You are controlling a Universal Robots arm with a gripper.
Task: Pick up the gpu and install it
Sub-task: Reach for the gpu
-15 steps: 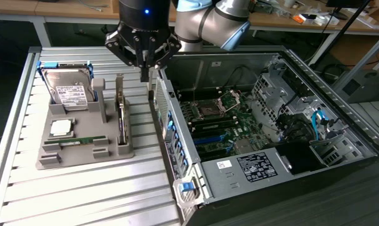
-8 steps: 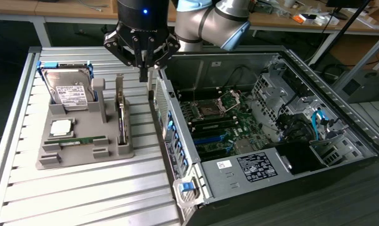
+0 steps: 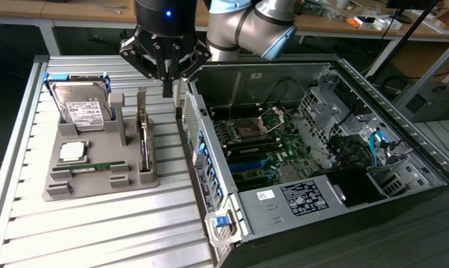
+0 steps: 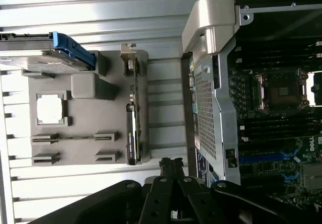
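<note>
The gpu (image 3: 144,142) stands on its edge in a slot of the gray tray (image 3: 97,181), probably so that its upper edge stays free for grasping. The pincer (image 3: 167,89) hangs above it, narrow and empty, between the tray and the computer case (image 3: 254,84).

bright even room light, glare washing out the slatted table (image 4: 100,12), deep shadow inside the computer case (image 3: 254,84)
</note>
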